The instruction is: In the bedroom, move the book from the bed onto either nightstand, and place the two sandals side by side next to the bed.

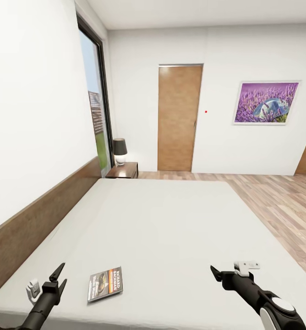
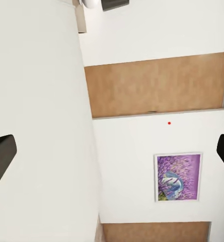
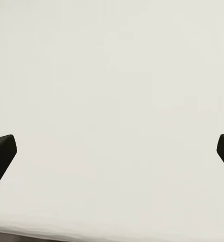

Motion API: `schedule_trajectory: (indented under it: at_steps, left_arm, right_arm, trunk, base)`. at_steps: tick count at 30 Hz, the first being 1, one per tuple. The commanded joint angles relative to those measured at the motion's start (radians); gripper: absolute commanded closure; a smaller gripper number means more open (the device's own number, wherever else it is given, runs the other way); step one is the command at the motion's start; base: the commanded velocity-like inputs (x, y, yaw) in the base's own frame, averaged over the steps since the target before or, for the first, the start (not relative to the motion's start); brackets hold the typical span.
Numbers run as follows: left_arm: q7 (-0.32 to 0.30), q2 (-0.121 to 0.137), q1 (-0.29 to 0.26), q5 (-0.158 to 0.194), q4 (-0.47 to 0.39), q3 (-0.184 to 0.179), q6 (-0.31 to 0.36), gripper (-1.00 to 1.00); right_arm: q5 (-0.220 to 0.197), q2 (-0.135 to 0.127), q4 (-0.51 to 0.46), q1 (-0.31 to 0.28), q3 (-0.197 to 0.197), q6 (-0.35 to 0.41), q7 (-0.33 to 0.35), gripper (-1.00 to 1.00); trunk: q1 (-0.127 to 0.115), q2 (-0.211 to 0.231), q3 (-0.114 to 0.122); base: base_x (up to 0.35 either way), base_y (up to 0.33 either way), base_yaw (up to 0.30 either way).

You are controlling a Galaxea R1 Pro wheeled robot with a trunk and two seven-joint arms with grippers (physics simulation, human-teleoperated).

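Observation:
The book (image 1: 105, 284), a thin paperback with an orange band, lies flat on the off-white bed (image 1: 171, 220) near its close edge. My left gripper (image 1: 60, 276) hovers open just left of the book, apart from it. My right gripper (image 1: 217, 274) is open over the mattress well to the book's right. In the left wrist view the open gripper (image 2: 112, 156) points at the far wall. In the right wrist view the open gripper (image 3: 112, 156) faces bare mattress (image 3: 112, 101). The dark nightstand (image 1: 124, 170) stands at the bed's far left corner. The sandals are out of view.
A black-shaded lamp (image 1: 120, 151) sits on the nightstand. The brown headboard (image 1: 38, 215) runs along the left wall toward a tall window (image 1: 95, 110). A wooden door (image 1: 178, 119) and a purple picture (image 1: 265, 103) are on the far wall. Wood floor (image 1: 281, 197) lies right of the bed.

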Motion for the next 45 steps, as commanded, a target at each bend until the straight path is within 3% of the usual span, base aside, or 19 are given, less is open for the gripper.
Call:
schedule_trajectory:
  at_steps: [1,17,20,28,36,45]
  left_arm:
    - [-0.005,0.0,-0.001,0.01,0.0,-0.006,0.01,-1.0]
    - [0.001,-0.002,-0.002,0.013,0.003,-0.007,0.005,-1.0]
    - [0.0,-0.002,-0.002,0.013,0.003,-0.007,0.005,-1.0]
    - [-0.002,-0.003,-0.002,0.013,0.002,-0.004,0.005,-1.0]
    - [-0.006,-0.003,-0.002,0.013,0.0,-0.002,0.006,-1.0]
    - [-0.004,-0.003,-0.002,0.013,0.001,0.001,0.006,-1.0]
  right_arm:
    - [-0.002,0.0,-0.002,-0.001,-0.001,0.006,0.004,-1.0]
    - [-0.002,0.004,-0.007,-0.01,0.008,0.004,0.006,-1.0]
    - [-0.003,0.004,-0.007,-0.054,0.013,0.027,0.006,-1.0]
    - [-0.003,0.003,-0.008,-0.174,0.028,0.179,0.006,-1.0]
    - [-0.002,0.006,-0.007,-0.279,0.091,0.25,0.0,-1.0]
    - [-0.002,0.006,-0.007,-0.317,0.111,0.314,-0.004,-1.0]
  trunk:
    - [0.0,-0.001,-0.001]
    - [0.0,-0.001,-0.002]
    - [0.0,-0.001,-0.002]
    - [0.0,-0.001,-0.002]
    - [0.0,-0.001,-0.002]
    - [0.0,-0.001,-0.002]
  base:
    - [0.0,0.0,0.0]
    - [0.0,0.0,0.0]
    - [0.0,0.0,0.0]
    - [0.0,0.0,0.0]
    - [0.0,0.0,0.0]
    - [0.0,0.0,0.0]
